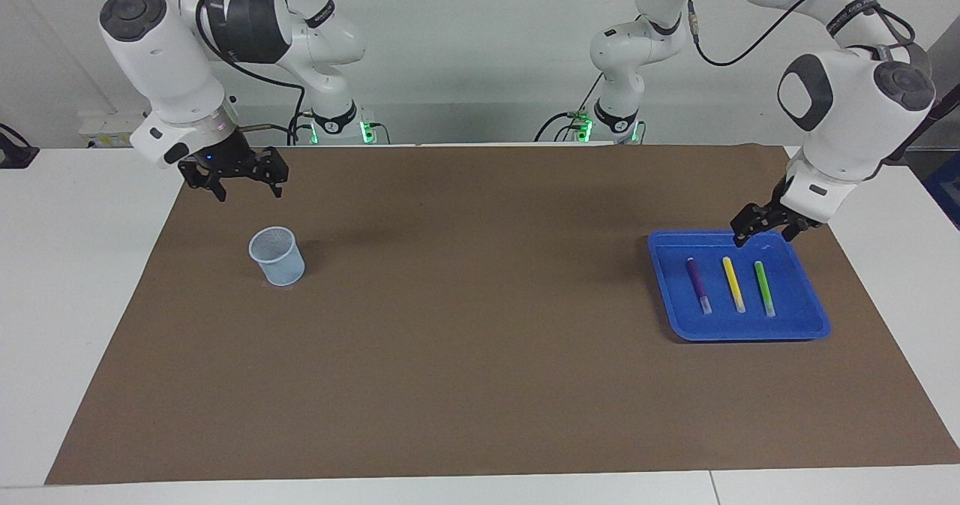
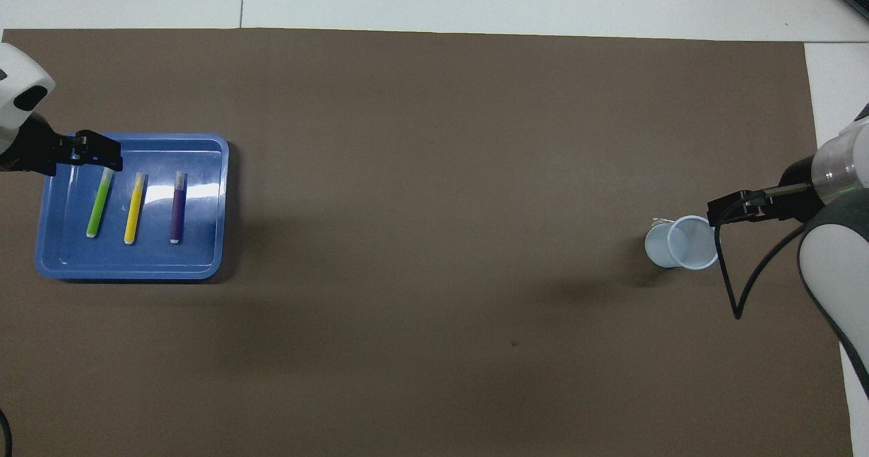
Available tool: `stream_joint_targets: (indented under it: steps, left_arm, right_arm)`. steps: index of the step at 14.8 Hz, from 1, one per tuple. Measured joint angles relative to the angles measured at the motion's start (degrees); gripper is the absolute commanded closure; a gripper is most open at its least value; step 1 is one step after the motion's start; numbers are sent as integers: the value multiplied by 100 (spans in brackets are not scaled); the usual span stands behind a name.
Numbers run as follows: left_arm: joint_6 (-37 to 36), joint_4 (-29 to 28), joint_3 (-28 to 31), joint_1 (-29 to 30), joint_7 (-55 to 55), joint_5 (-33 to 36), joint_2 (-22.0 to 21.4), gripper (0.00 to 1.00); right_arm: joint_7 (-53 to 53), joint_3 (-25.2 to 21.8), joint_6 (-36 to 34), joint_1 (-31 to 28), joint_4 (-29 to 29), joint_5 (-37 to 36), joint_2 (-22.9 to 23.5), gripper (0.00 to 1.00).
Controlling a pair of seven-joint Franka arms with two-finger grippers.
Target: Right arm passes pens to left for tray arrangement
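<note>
Facing view first, and I work down from the biggest thing: the brown mat (image 1: 480, 325) covers most of the table. Next in size is the blue tray (image 1: 739, 332) at the left arm's end; my left gripper (image 1: 759, 227) hangs over the tray's robot-side rim, jaws spread wide and holding nothing. Below and just forward of those jaws lie all three pens, side by side, apart from one another and roughly parallel: the purple pen (image 1: 697, 285), the yellow pen (image 1: 733, 284) and the green pen (image 1: 764, 288).

Well apart from them, at the other end of the mat, my right gripper (image 1: 241, 173) hovers above the mesh cup (image 1: 277, 256), the cup standing just forward of its tips. Those jaws are also fully spread and carry nothing. I judge the cup to be empty in the overhead view, so the arranging looks complete to me.

If I had to lift a pen again, I would expect it to be light, stiff and smooth, likely to roll or swivel on the slick tray floor. I would close across the middle of the barrel, jaws crosswise to its length, clear of the pale tip, with gentle pressure so it does not squirt out.
</note>
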Motion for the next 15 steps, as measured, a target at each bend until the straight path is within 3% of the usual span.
stream_joint_targets:
  steps: [6,9,13,15]
  left_arm:
    - [-590,123,8,-41,-70,-267,-650,0]
    - [-634,123,135,-387,-387,-283,-826,0]
    - [-737,122,1156,-1544,-788,-283,-889,0]
    - [-797,122,1400,-1680,-780,-283,-924,0]
  right_arm:
    - [0,0,-2,3,2,0,0,0]
    - [0,0,-64,3,85,0,0,0]
    - [0,-31,-315,2,349,0,-4,0]
    - [0,-34,-320,6,364,0,-4,0]
